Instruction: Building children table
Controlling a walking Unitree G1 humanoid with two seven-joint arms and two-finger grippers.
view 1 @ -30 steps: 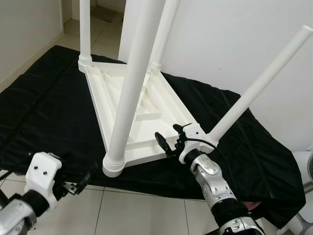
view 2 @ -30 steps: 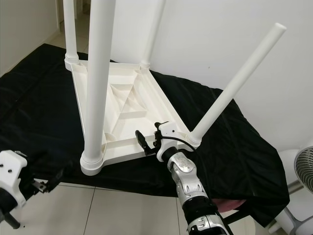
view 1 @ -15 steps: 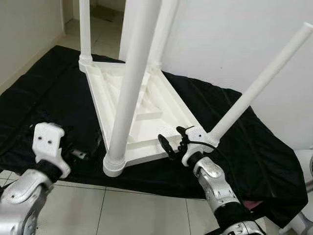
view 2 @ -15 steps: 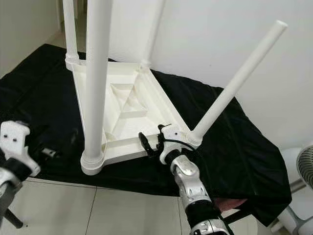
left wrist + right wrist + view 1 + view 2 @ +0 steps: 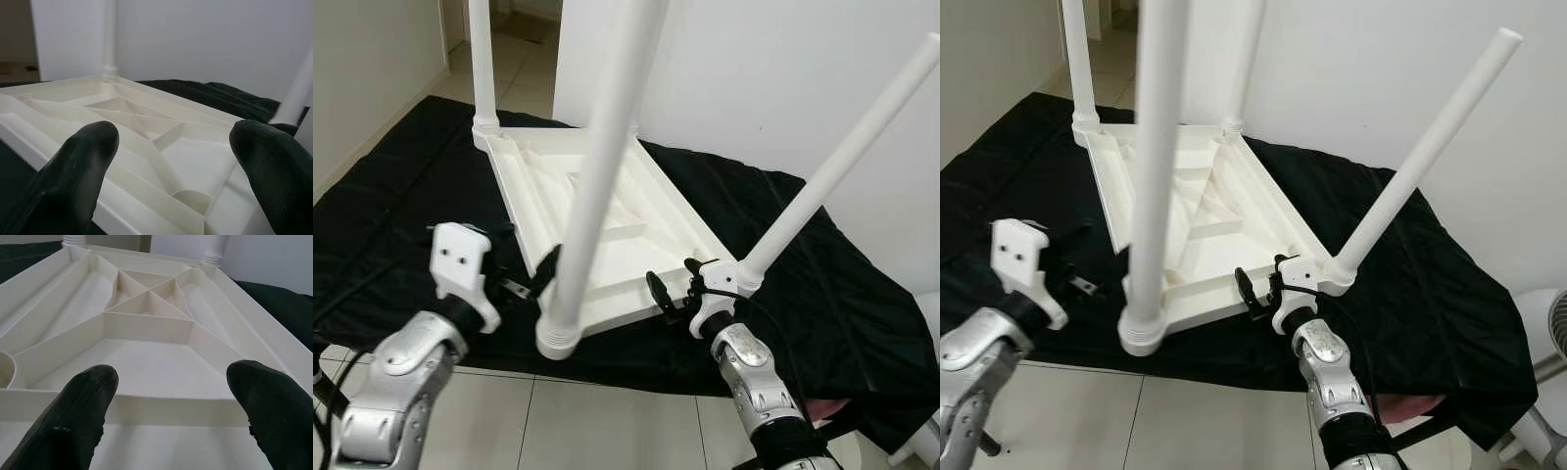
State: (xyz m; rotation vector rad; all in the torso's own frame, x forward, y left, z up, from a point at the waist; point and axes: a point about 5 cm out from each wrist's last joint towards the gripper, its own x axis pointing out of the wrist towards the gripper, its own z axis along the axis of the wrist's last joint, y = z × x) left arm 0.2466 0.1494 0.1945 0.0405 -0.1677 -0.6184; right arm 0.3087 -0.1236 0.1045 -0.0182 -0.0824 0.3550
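While the upturned white table [image 5: 597,211] lies just ahead of my spread left hand [image 5: 536,279] and spread right hand [image 5: 671,294], I'd grip its stiff, light, slippery near rim.

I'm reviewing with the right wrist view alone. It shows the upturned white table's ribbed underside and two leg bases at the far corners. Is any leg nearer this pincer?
Observer: Yes. A tilted leg rises from the corner just beside the right pincer, leaning outward.
Operator: Where is the other arm?
Observer: The left pincer is open at the front-left edge of the table, close to a near leg.
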